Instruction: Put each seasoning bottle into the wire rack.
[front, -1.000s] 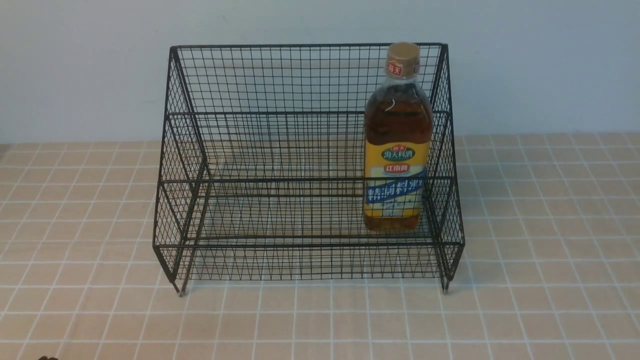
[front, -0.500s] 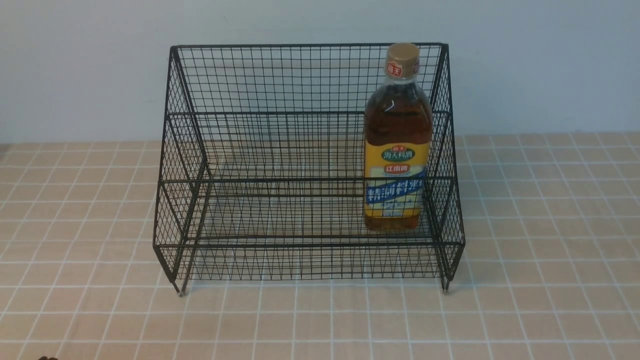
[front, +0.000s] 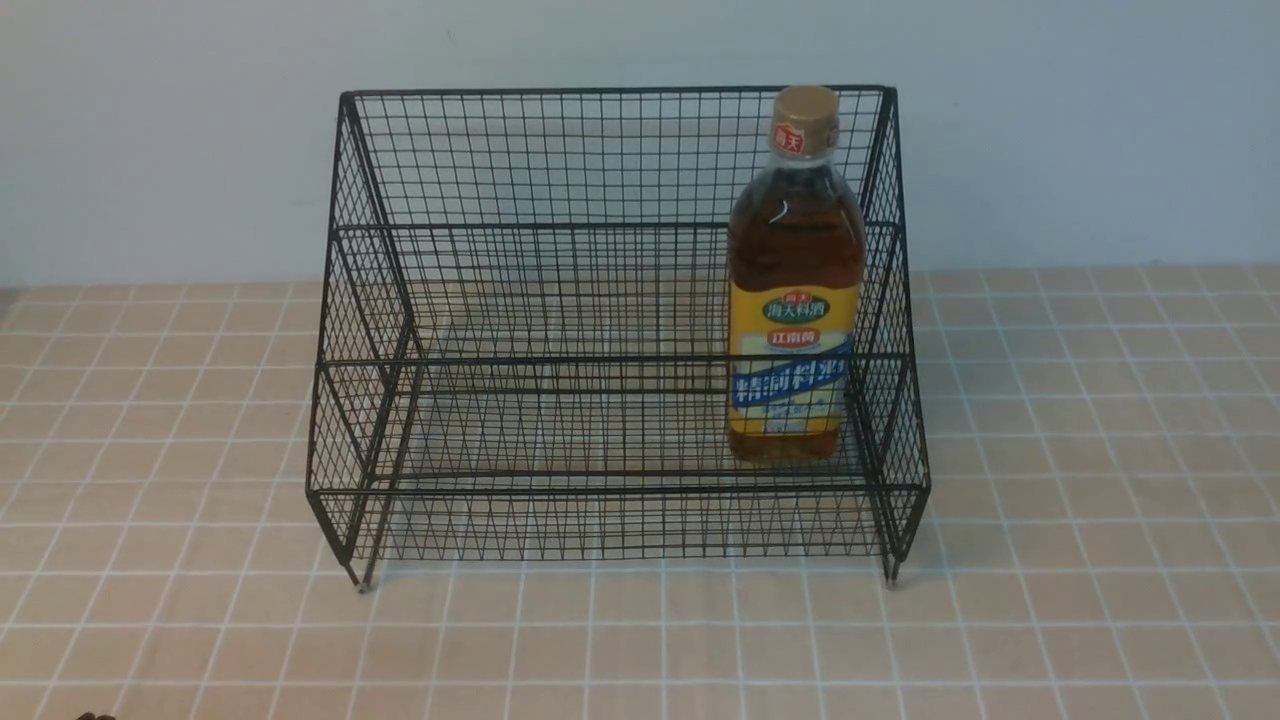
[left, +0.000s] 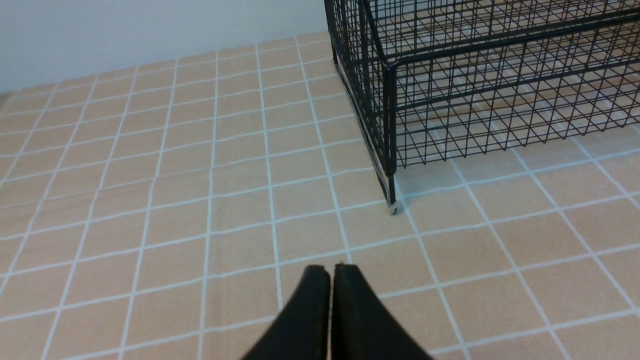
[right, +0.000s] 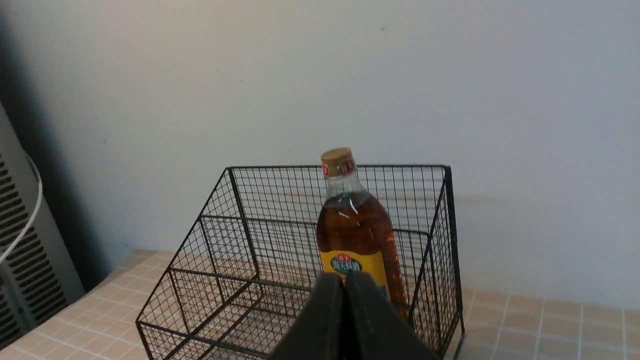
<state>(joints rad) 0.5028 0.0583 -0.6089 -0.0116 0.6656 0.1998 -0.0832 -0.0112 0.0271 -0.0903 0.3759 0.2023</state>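
Where the bottle stands: inside the large black wire-mesh rack (front: 610, 492), towards its right end and behind its front rails, is the tall clear plastic seasoning bottle (front: 797, 230) of dark amber-brown liquid.
Bottle's cap and label: the tan cap (front: 806, 104) with a red mark is uppermost, overlapping the rack's top back rail in the front view; the yellow label (front: 793, 320) with a blue band and Chinese characters faces the front of the rack.
Bottle's lean: upright in the rack; whether it touches the back mesh, I cannot tell.
Rack's build: tall grid back, sloping mesh sides, horizontal rails across the front and short feet on the desk.
Left hand: clenched, dark fingertips together with nothing between them, in front of the rack and apart from it (left: 332, 272).
Right hand: clenched (right: 343, 282) and holding nothing; its blurred tips cover part of the bottle in the right wrist view, in front of the rack.
Desk under the rack: a beige surface (front: 620, 650) with a pale grid of lines, reaching out past both rack ends.
Wall behind the rack: plain and pale (front: 600, 40).
Past the rack's left end: a grey slatted unit (right: 30, 240), well apart, with a white cable (right: 36, 200) curving across it.
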